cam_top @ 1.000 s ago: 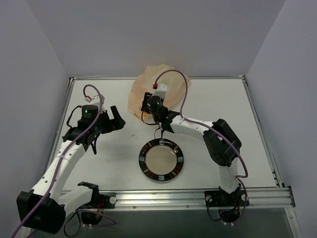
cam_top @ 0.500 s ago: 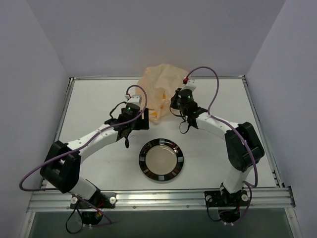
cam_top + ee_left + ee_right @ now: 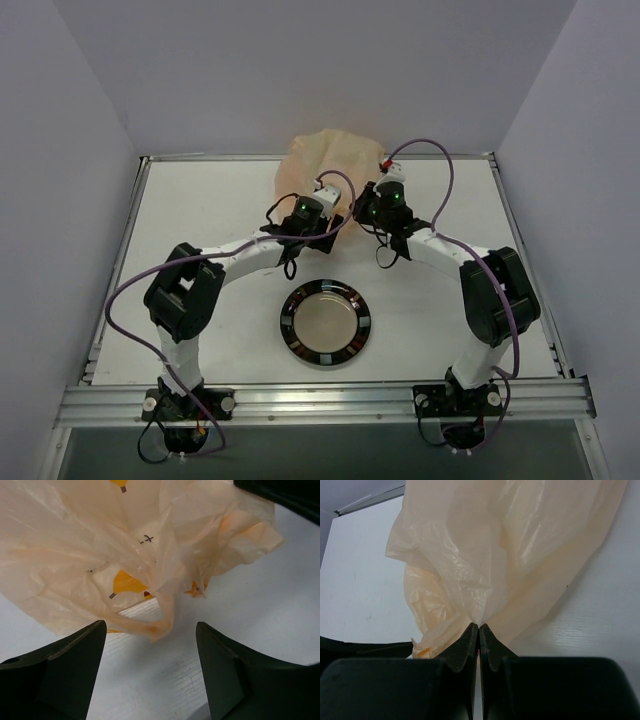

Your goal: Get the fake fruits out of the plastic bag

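Bag [image 3: 322, 160] bunched at the far middle edge of the counter [image 3: 190, 200]. Right jaws pressed together, pinching a fold at its near right side; left jaws spread, low over the counter, with a bag loop [image 3: 150, 626] lying between them, untouched

The crinkly translucent peach-orange plastic bag [image 3: 75, 555] carries yellow-orange printed patches and small dark marks. The flat table surface [image 3: 200, 200] is white. The round plate [image 3: 287, 325] shows a dark rim broken by paler segments around a tan centre. The left hand [image 3: 150, 628] and right hand [image 3: 479, 630] are black.
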`<state>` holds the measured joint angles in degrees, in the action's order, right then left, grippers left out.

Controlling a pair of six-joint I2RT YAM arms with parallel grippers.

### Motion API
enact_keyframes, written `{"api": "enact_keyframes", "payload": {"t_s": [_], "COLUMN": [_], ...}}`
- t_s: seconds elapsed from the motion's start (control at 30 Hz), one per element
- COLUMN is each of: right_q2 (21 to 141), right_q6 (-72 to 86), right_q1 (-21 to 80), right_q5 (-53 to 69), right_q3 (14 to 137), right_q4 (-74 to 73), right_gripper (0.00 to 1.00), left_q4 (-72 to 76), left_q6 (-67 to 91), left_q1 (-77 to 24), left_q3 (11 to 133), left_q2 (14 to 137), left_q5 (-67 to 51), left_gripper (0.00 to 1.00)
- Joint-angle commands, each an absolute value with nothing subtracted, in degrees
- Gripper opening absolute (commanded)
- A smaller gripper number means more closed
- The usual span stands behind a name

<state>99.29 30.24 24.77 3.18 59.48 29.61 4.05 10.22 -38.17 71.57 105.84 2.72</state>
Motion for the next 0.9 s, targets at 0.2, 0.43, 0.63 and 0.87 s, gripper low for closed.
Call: {"api": "enact_keyframes", "payload": {"t_s": [0.2,0.43,0.63,0.87], "right_q2": [94.6,93.8,93.4,91.5], "right_q6": [31.5,31.6,30.8,29.4], "right_q1": [22.1,21.0,20.1,20.0], "right_q5": [4.8,5.0,5.4,7.4], "right_q3": [57.7,57.2,57.2,61.2], "right_q4": [32.4,32.5,31.8,29.2], "right_gripper": [0.00,0.00,0.00,0.00], "left_q4": [4.5,3.7,11.0,10.6], "left_q6": [6.2,6.0,11.2,24.4], "left_q1": [-37.9,-37.9,-37.2,-31.6], "left_q3": [78.4,80.6,73.0,72.0], "left_q2": [113.1,115.8,102.4,88.5], "left_q5": [1.6,4.7,6.7,2.4], "left_gripper": [0.61,0.03,0.02,0.02]}}
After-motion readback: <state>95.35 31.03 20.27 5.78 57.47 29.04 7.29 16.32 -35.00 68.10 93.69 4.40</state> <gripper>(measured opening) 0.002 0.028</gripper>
